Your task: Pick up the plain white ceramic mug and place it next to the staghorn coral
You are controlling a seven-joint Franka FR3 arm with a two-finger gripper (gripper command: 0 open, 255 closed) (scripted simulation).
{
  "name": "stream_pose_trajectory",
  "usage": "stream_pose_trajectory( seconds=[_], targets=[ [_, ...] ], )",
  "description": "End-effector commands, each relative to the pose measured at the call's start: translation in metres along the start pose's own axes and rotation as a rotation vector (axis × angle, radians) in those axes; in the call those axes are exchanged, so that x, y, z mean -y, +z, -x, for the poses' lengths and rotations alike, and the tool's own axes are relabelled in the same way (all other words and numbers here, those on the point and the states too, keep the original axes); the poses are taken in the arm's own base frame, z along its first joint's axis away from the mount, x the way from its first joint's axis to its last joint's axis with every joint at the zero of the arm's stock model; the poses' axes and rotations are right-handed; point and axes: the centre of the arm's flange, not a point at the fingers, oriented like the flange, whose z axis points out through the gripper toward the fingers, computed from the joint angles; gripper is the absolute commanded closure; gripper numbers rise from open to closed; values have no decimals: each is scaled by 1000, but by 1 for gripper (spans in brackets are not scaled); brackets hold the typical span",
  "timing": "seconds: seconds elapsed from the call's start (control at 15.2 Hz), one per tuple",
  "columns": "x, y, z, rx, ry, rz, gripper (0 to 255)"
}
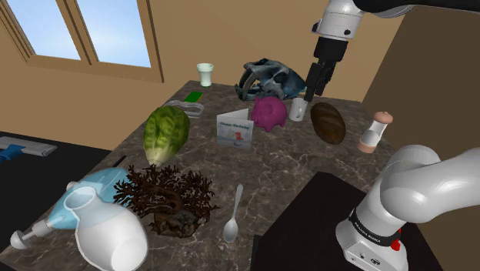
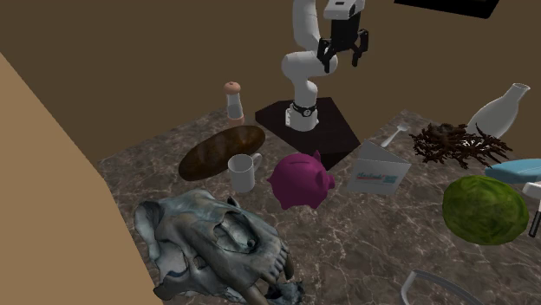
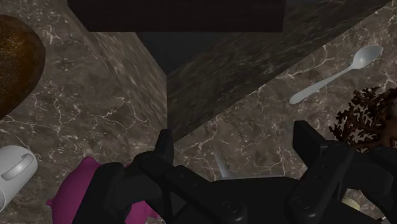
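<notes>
Mug, plain white with one handle, stands upright on the dark marbled bench, between a brown bread loaf and a magenta piggy bank, near both; whether it touches either I cannot tell. In the shoulder view the same mug shows just under the tool, which hangs raised above the bench. The tool has its two black fingers standing apart with nothing between them, and the wrist view agrees: the tool gapes over bare marble, with the mug off to one side next to the piggy bank. The staghorn coral, a dark brown tangle of branches, sits well apart from the mug toward the other end of the bench, close to a white jug standing upright and a grey spoon. A green cabbage lies beside the coral, and a folded card lies between the coral and the piggy bank. A bluish animal skull rests near the mug, on the side away from the stand.
</notes>
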Motion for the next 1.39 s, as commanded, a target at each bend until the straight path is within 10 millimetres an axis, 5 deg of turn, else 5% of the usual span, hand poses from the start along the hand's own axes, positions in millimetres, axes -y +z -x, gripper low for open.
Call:
stream_pose_trajectory(
  seconds=[0.0, 1.32],
  targets=[
    [0, 0, 0, 0, 0, 0, 0],
    [-225, 82, -101, 37, 86, 52, 0]
  ],
)
